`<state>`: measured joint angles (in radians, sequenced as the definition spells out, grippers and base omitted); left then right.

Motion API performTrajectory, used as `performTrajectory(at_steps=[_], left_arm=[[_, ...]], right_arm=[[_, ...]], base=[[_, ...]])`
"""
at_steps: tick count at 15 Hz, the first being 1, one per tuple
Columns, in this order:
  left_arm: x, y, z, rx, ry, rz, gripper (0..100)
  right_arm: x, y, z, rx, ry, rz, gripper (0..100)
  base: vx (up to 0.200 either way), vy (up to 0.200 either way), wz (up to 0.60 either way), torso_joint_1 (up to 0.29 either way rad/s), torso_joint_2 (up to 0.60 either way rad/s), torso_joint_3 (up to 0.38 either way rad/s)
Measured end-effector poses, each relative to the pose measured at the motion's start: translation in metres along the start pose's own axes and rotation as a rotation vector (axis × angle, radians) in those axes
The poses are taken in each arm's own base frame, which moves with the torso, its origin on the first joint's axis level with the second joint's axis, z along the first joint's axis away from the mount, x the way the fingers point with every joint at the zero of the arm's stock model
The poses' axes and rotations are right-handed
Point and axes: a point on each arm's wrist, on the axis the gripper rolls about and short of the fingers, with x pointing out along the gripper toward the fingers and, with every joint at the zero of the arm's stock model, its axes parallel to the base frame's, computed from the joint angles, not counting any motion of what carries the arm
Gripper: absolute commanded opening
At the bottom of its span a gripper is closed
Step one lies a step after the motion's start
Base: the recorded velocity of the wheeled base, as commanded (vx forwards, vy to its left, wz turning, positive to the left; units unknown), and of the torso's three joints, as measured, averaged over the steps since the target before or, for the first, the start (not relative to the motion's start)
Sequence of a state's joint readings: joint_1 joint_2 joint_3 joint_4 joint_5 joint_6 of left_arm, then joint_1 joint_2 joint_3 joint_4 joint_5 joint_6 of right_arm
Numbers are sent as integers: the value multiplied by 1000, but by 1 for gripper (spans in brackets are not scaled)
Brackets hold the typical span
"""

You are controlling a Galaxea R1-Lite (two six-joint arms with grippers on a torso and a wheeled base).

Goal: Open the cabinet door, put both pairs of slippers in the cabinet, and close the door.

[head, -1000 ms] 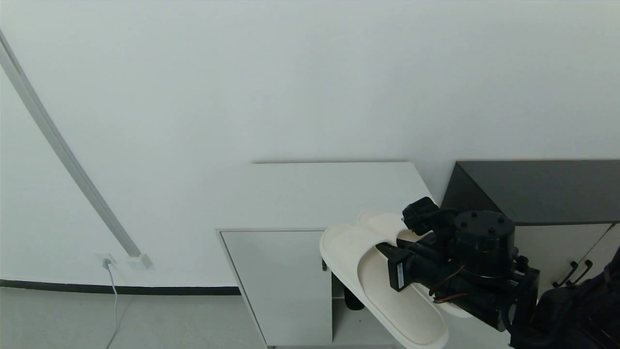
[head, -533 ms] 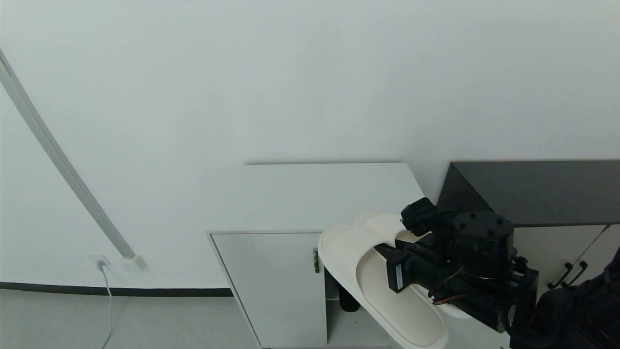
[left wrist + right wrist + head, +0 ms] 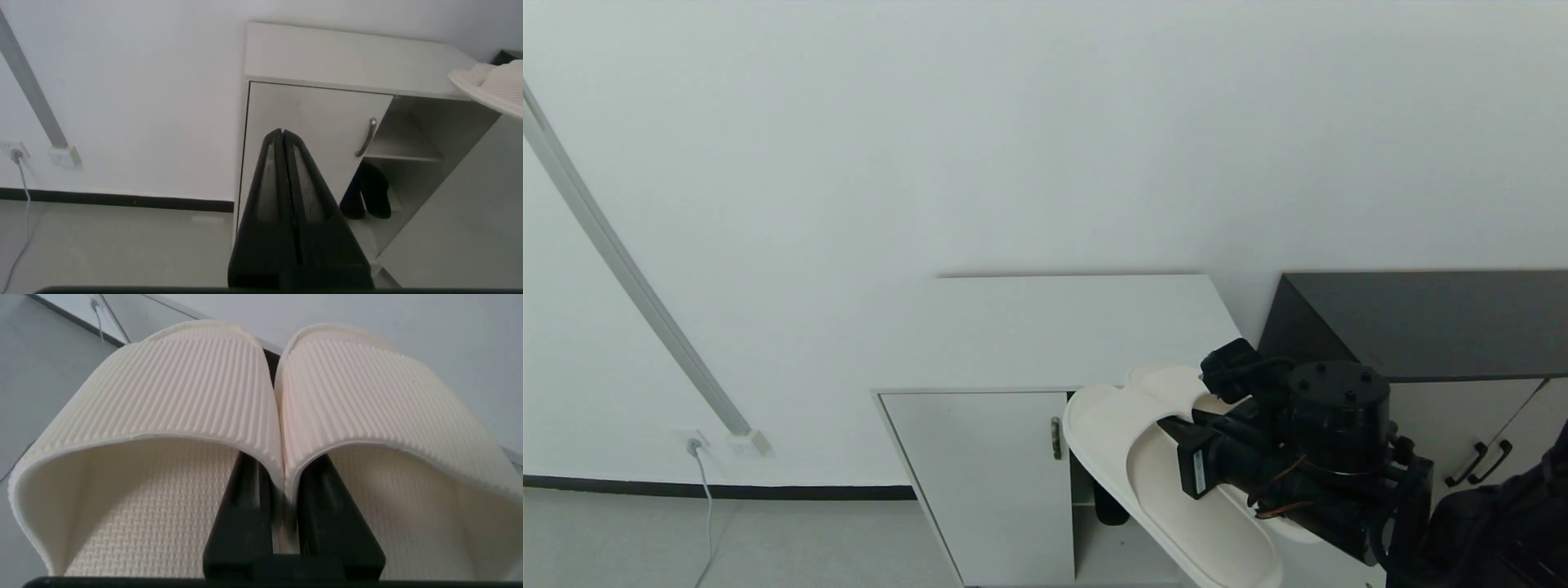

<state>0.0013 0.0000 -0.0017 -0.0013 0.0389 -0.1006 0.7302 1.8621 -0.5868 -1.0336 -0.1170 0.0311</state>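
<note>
White plain wall and pale grey floor lie behind a low white cabinet (image 3: 1062, 327), beside which a dark grey cupboard (image 3: 1421, 318) is set. The opening step is judged done: one side of the cabinet stands open, with shelves shown next to a shut panel that carries a small metal handle (image 3: 1055, 438), and a broad pale panel (image 3: 458, 220) in the left wrist view is taken to be the swung door. A pair of cream ribbed foam slippers (image 3: 1143, 457) is held in the air just in front of the opening, side by side, with the right pincer (image 3: 283, 490) clamped on their two inner edges. The left pincer (image 3: 283, 143) is kept apart from the cabinet with its fingers pressed together on nothing. A dark upright pair of things (image 3: 368, 192) is seen on a lower shelf; whether it is the other pair cannot be told. The cream pair is still to be put inside and the door shut, so about half is judged left. Against half a second ago the held pair and right arm are found slightly lower, while the cabinet is unchanged; the shift from a second ago is put down to the camera.
</note>
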Motion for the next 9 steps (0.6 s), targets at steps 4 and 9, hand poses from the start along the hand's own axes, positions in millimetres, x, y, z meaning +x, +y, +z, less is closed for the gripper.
performTrajectory(at_steps=[4, 9], left_arm=[[0, 0, 0, -1, 0, 0, 0], [0, 0, 0, -1, 0, 0, 0]], right_arm=[[-4, 2, -2, -5, 7, 9, 0], [-9, 8, -3, -11, 11, 27, 0]], base=[[0, 0, 0, 0, 0, 0], [0, 0, 0, -106, 247, 135]])
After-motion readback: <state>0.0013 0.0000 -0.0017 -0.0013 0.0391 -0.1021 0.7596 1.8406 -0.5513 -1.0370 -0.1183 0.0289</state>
